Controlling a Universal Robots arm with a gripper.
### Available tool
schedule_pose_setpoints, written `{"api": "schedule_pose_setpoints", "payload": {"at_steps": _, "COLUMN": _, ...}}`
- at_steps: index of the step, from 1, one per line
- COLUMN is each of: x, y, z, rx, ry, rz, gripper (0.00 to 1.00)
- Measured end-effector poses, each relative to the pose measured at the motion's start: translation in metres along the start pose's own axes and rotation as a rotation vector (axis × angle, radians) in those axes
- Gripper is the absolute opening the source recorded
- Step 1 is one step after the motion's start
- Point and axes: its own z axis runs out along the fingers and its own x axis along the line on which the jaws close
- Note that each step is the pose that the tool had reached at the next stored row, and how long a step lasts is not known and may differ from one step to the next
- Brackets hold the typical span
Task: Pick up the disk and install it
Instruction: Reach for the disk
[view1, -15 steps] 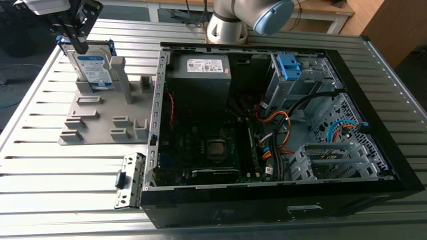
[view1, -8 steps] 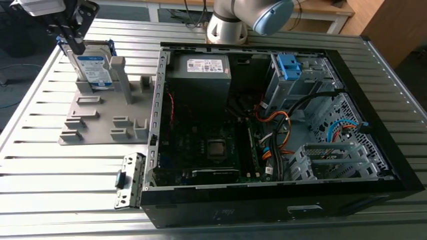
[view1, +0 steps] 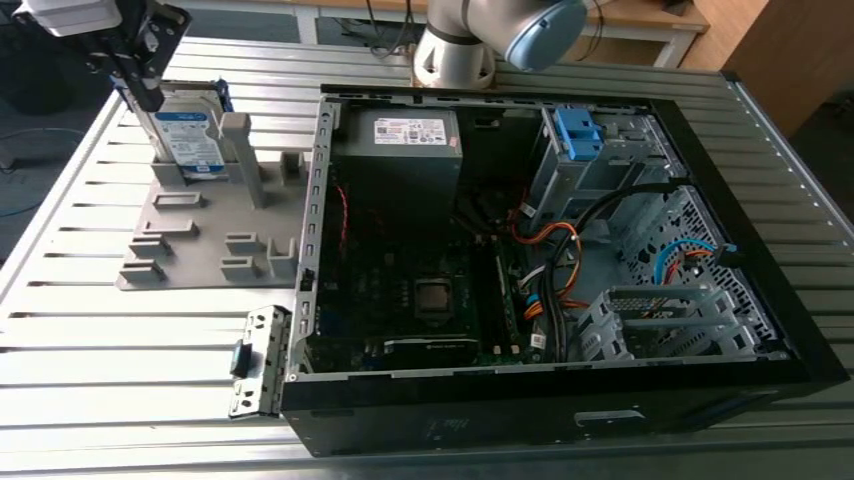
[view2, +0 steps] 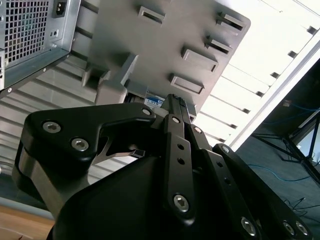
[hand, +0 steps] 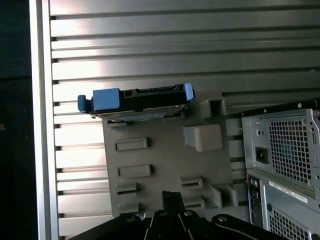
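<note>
Disk (view1: 187, 138): silver, blue caddy, white-blue label. Holder plate (view1: 180, 225) grey. Table (view1: 120, 350) ribbed silver.

Bright overhead light glares off the ribbed silver metal table (hand: 150, 35), bleaching its slats near white in both wrist views. In the exterior view, the open black computer case (view1: 400, 300) is dim and shadowed inside, while the flat grey plastic fixture plate (view1: 187, 230) is evenly lit.

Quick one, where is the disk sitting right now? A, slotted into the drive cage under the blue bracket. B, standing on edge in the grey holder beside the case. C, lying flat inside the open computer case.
B: the disk stands on edge at one end of the grey holder, on the table outside the computer case.
</note>
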Motion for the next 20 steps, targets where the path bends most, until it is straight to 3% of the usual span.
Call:
{"api": "schedule_pose_setpoints", "payload": {"at_steps": 9, "x": 0.0102, "y": 0.0002, "z": 0.0022, "rx": 0.0, "ry": -0.0001, "rz": 0.0, "gripper": 0.11}}
{"api": "schedule_pose_setpoints", "payload": {"at_steps": 20, "x": 0.0222, "y": 0.0078, "z": 0.0048, "rx": 0.0, "ry": -0.0001, "rz": 0.0, "gripper": 0.11}}
